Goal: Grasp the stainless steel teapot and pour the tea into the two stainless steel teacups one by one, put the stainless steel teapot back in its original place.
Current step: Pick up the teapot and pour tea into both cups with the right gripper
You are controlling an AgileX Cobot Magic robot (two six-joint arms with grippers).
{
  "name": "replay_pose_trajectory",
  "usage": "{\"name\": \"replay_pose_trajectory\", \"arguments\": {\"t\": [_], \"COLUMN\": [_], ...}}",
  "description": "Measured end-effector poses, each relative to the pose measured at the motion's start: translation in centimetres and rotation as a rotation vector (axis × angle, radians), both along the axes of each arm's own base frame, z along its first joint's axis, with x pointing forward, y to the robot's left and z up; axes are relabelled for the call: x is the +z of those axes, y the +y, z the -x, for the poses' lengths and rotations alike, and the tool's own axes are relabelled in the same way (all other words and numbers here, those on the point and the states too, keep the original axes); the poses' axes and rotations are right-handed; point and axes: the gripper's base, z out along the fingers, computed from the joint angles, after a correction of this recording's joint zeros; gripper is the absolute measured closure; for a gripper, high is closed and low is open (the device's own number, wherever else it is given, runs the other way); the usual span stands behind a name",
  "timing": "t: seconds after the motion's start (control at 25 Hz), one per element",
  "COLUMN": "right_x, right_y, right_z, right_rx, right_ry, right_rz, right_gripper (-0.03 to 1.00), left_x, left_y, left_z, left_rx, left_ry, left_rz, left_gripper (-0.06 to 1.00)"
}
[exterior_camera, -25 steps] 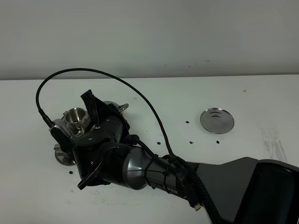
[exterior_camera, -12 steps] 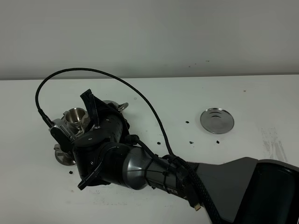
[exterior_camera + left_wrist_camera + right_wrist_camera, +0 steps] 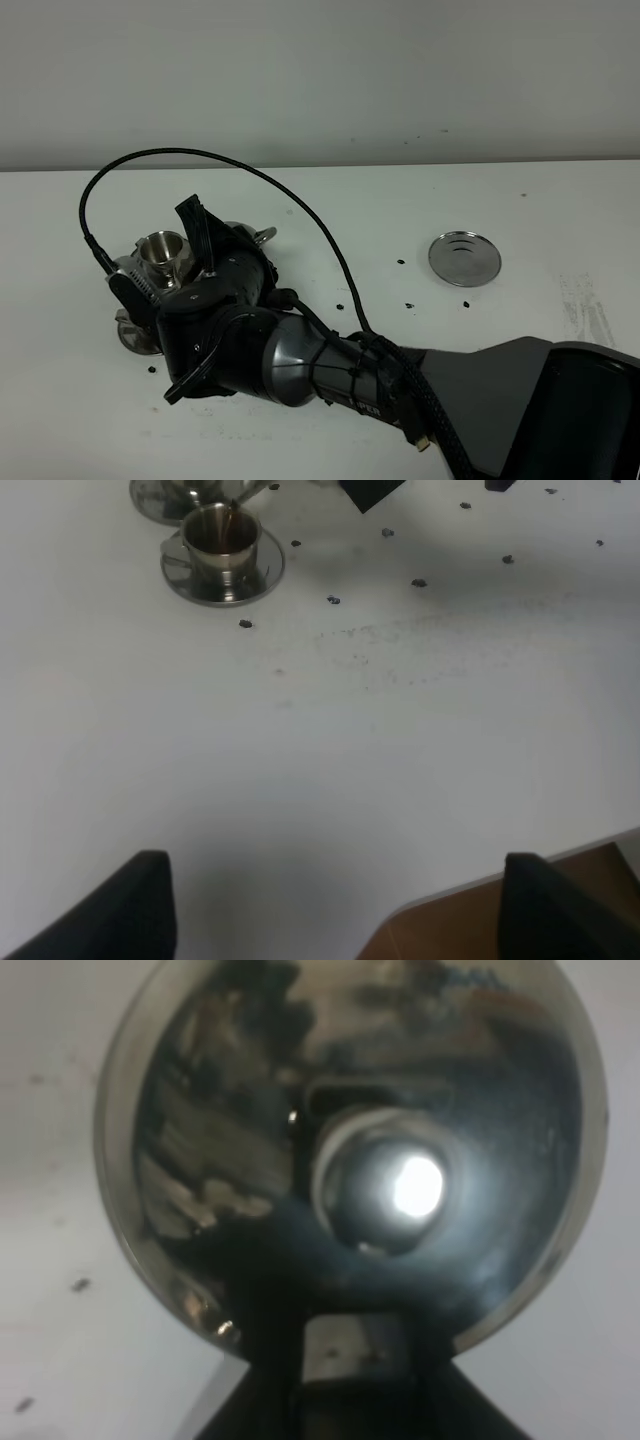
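Observation:
My right gripper (image 3: 200, 245) reaches across to the left of the table. It is shut on the stainless steel teapot's handle (image 3: 350, 1350). The teapot (image 3: 350, 1160) fills the right wrist view, lid knob in the middle; in the high view my wrist hides it. One teacup (image 3: 222, 542) on its saucer (image 3: 260, 575) shows in the left wrist view, with a thin dark stream falling into it. A teacup (image 3: 160, 250) shows beside my right wrist, with a saucer edge (image 3: 135, 340) below it. The flat steel disc (image 3: 465, 258) lies empty at the right. My left gripper (image 3: 345, 910) is open and empty over bare table.
A black cable (image 3: 200, 155) loops over the cups from the right arm. Small dark specks (image 3: 333, 600) dot the white table. The table's front edge (image 3: 480, 900) shows near the left gripper. A grey wall runs along the back.
The right wrist has shifted very slightly over the cups. Nothing else has moved.

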Motion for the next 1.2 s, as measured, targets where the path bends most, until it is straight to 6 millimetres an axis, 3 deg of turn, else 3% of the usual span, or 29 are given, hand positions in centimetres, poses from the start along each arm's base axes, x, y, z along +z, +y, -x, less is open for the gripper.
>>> {"name": "replay_pose_trajectory", "arguments": {"t": [0.36, 0.56, 0.92, 1.04, 1.2], "right_x": [0.0, 3.3, 9.6, 10.3, 9.6], "right_y": [-0.1, -0.7, -2.6, -2.8, -3.2], "right_z": [0.2, 0.8, 4.2, 5.2, 5.2], "right_rx": [-0.042, -0.089, -0.314, -0.395, -0.501], "right_ry": [0.042, 0.067, 0.358, 0.485, 0.660], "right_rz": [-0.054, -0.151, -0.515, -0.619, -0.705], "right_gripper": [0.76, 0.76, 0.76, 0.76, 0.76], "left_x": [0.0, 0.0, 0.0, 0.0, 0.0], "left_y": [0.0, 0.0, 0.0, 0.0, 0.0], "left_z": [0.0, 0.0, 0.0, 0.0, 0.0], "left_rx": [0.000, 0.000, 0.000, 0.000, 0.000], "left_ry": [0.000, 0.000, 0.000, 0.000, 0.000], "left_rz": [0.000, 0.000, 0.000, 0.000, 0.000], "left_gripper": [0.31, 0.31, 0.31, 0.31, 0.31]}}
